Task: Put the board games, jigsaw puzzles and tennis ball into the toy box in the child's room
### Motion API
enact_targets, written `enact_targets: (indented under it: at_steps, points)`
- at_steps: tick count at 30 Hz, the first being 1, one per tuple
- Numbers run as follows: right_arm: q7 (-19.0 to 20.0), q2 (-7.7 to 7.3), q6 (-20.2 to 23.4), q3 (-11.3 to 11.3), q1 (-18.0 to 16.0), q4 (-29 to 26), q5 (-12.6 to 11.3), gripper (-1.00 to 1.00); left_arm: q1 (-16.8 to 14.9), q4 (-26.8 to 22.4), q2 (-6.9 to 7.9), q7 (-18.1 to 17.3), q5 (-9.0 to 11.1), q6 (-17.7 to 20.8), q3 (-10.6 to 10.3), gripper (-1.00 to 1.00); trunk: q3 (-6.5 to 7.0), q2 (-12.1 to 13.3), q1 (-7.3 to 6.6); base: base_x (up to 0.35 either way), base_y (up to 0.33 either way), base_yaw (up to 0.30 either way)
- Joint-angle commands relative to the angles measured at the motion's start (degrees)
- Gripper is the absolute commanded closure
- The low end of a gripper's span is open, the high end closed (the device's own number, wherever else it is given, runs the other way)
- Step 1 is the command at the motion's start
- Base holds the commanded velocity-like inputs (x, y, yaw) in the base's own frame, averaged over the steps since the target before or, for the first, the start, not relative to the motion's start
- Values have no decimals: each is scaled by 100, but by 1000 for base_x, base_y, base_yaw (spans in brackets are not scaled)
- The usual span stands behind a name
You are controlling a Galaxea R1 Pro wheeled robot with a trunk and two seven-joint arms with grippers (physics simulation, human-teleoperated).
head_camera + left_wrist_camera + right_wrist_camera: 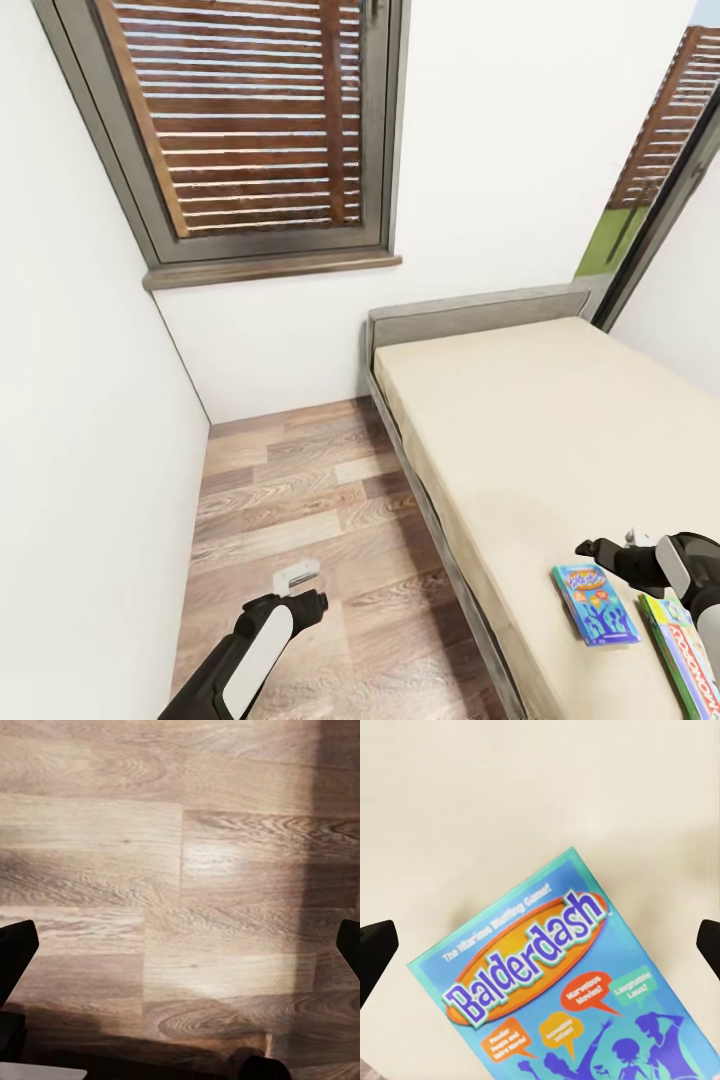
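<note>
Blue Balderdash box (562,997) flat on bed (520,420), under right gripper (540,945), wide open, empty. Left gripper (180,945) open over wood floor (180,847).

Blue board game (577,997), beige bed (520,420)

You've got the bed (540,430) along the right wall, its beige mattress carrying two game boxes near the foot end. The blue Balderdash box (595,603) lies flat on the mattress, slightly skewed. Just beside it, towards the wall side, lies the green-white-red box (685,650), also flat. Left of the bed, your wood-plank floor (300,500) runs to the window wall.
</note>
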Motion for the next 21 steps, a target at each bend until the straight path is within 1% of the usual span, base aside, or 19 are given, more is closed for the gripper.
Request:
enact_targets:
  at_steps: [1, 12, 21]
  points:
    - [3, -3, 30, -20, -3, -5, -32, -100, -4, -8, 2, 53, 54, 4, -11, -100, -14, -3, 0, 0, 0, 0]
    - [31, -43, 30, -20, -3, -5, -32, -100, -4, -6, 2, 53, 54, 4, -11, -100, -113, -3, 0, 0, 0, 0]
    - [48, -57, 36, -20, -3, -5, -38, -100, -4, -2, 4, 53, 54, 4, -11, -100, -146, -3, 0, 0, 0, 0]
